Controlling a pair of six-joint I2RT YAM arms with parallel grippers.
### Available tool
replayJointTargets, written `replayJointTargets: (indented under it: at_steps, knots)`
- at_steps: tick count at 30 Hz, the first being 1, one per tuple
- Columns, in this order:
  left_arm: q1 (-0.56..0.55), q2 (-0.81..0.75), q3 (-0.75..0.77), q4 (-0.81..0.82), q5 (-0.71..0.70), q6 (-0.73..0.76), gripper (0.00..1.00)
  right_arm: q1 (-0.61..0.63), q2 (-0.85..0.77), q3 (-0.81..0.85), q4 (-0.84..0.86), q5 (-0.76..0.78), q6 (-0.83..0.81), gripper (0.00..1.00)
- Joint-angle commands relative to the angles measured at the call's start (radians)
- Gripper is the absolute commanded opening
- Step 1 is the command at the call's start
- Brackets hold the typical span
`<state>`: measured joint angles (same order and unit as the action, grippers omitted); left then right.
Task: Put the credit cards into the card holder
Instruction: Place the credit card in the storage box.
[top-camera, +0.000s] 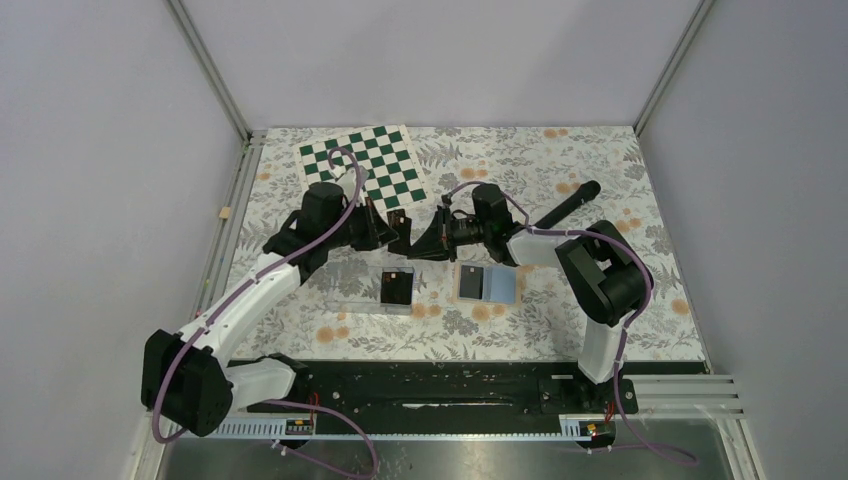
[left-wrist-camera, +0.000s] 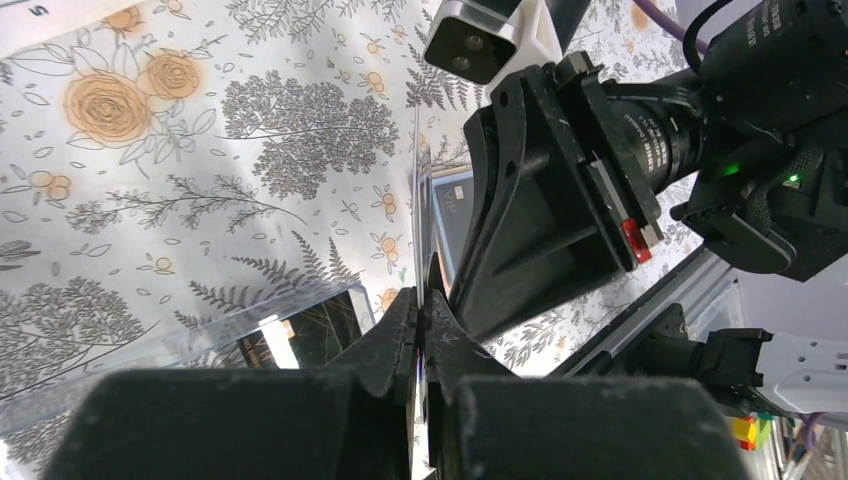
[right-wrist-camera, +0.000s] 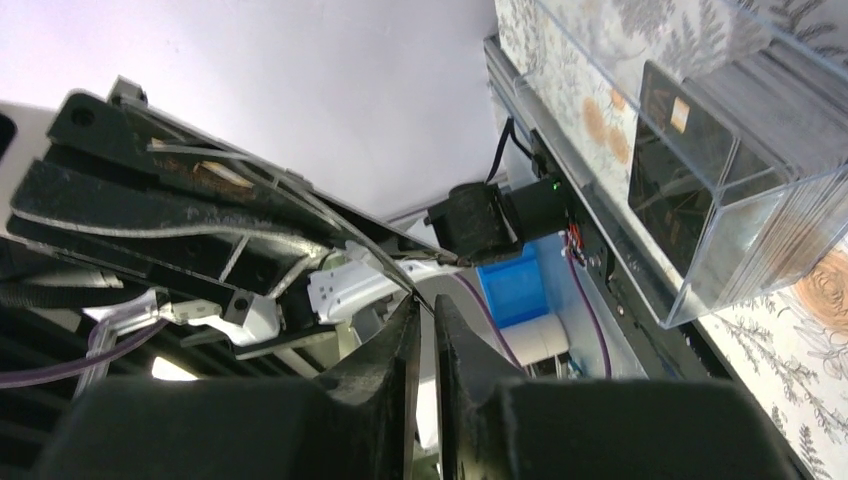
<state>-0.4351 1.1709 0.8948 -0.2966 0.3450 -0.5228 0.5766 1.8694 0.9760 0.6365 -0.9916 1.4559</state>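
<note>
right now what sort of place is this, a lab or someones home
Most likely a robot lab test cell: two arms bolted to a rail, plain grey walls on a metal frame, and staged props like a checkered mat and clear tray.

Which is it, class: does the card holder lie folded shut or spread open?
Spread open: the card holder lies flat, its light blue lining facing up.

The right gripper's (right-wrist-camera: 425, 308) jaws stand nearly together on a thin credit card (right-wrist-camera: 400, 275) edge — upper right, a clear tray (right-wrist-camera: 745, 215) holds black cards (right-wrist-camera: 685, 190).
</note>
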Motion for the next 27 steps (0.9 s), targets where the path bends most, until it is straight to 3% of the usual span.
replayJointTargets:
  at_steps: [1,11,15,19,22,27]
  knots:
    - [-0.033,0.062,-0.065,-0.089,0.189,-0.041,0.0,0.001,-0.082,0.047,0.33,-0.02,0.086,0.14]
    - [-0.028,0.073,-0.079,-0.085,0.197,-0.042,0.0,-0.021,-0.101,0.017,0.346,-0.009,0.09,0.13]
    - [-0.017,0.053,-0.098,-0.061,0.195,-0.067,0.0,-0.043,-0.135,-0.02,0.255,0.017,0.03,0.25]
    - [-0.003,0.029,-0.112,-0.024,0.195,-0.103,0.0,-0.062,-0.188,-0.039,0.048,0.05,-0.095,0.37]
    - [0.005,0.014,-0.117,0.011,0.212,-0.128,0.0,-0.074,-0.205,-0.027,-0.077,0.071,-0.173,0.43]
    - [0.015,-0.007,-0.122,0.051,0.237,-0.16,0.0,-0.089,-0.207,-0.013,-0.121,0.09,-0.193,0.48]
